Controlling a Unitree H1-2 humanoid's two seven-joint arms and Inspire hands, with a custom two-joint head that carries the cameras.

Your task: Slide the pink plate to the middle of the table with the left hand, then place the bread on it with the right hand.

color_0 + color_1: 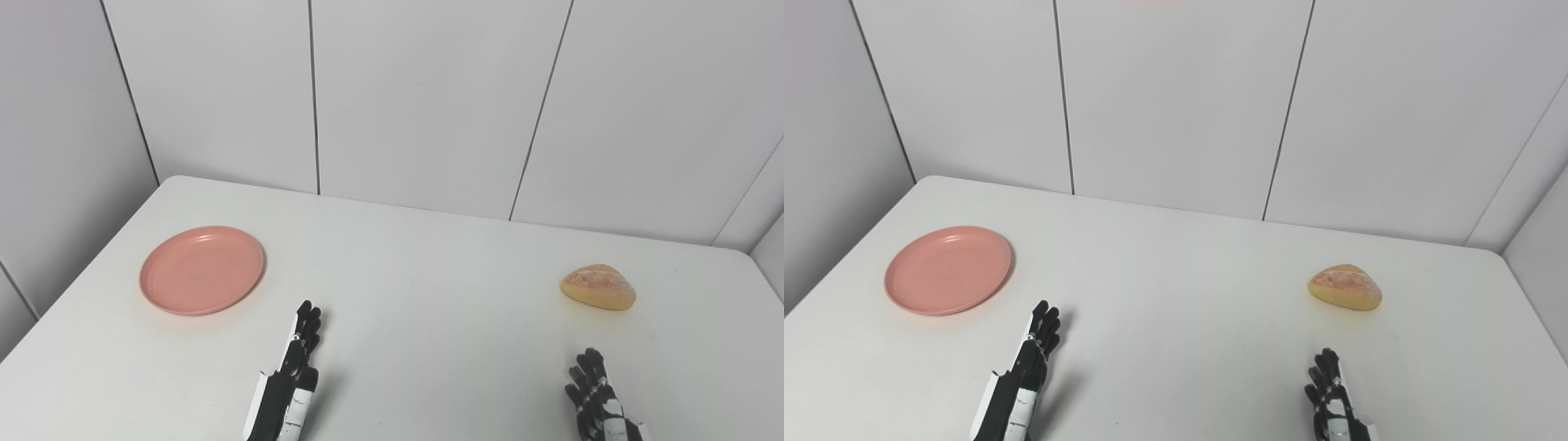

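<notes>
A pink plate (202,269) lies empty on the left side of the white table (416,294). A golden bread roll (599,286) lies on the right side. My left hand (293,373) is near the front edge, right of and nearer than the plate, apart from it; its fingers are stretched out and it holds nothing. My right hand (597,395) is at the front right, nearer than the bread and apart from it, fingers spread, empty. In the right eye view the plate (948,269), the bread (1344,286) and both hands show the same.
Grey panelled walls (429,98) stand behind the table and at both sides. The table's far edge meets the back wall. Bare tabletop lies between plate and bread.
</notes>
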